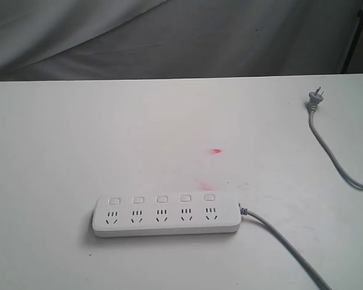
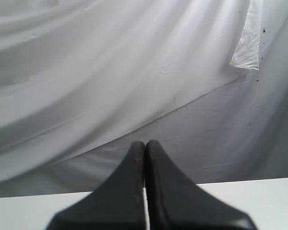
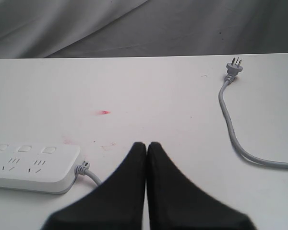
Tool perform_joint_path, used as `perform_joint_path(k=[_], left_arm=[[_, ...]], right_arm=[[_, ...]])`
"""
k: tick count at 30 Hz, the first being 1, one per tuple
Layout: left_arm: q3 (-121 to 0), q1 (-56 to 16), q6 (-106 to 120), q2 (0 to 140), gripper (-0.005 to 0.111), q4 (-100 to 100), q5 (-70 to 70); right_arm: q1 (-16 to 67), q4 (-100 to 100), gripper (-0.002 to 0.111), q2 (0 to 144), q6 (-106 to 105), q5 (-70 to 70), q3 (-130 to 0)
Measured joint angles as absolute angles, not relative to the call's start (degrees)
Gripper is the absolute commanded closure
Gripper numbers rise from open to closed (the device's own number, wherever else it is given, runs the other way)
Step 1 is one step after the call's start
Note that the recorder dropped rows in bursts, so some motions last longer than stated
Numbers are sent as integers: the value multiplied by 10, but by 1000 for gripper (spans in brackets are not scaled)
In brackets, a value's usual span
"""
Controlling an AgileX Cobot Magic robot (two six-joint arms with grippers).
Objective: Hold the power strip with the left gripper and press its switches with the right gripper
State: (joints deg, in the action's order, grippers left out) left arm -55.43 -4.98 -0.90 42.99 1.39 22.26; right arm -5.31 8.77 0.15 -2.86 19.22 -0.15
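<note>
The white power strip [image 1: 167, 215] lies flat near the front of the white table, its five switches [image 1: 161, 199] in a row above the sockets. Its grey cable [image 1: 290, 248] leaves the right end. In the right wrist view the strip's cable end [image 3: 36, 167] shows with three switches [image 3: 25, 150]. My right gripper [image 3: 146, 144] is shut and empty, apart from the strip, on its cable side. My left gripper [image 2: 145, 143] is shut and empty, facing the grey cloth beyond the table; the strip is out of its view. Neither gripper shows in the exterior view.
A grey plug [image 1: 315, 98] lies at the table's back right, and its cable [image 1: 336, 160] runs off the right edge; both also show in the right wrist view, plug [image 3: 233, 67]. Red marks [image 1: 216, 151] stain the table [image 1: 78, 145]. Grey cloth [image 1: 181, 36] hangs behind.
</note>
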Motion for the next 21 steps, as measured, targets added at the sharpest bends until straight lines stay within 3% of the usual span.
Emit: perform_joint_path(k=[12,21], left_arm=[[-554,-44,-9,405,107,19,226],[-553,67,-9,310,107,19,226]], right_arm=[[-53,88,108,2,-29,192,-1],[-53,88,108,2,-29,192,-1]])
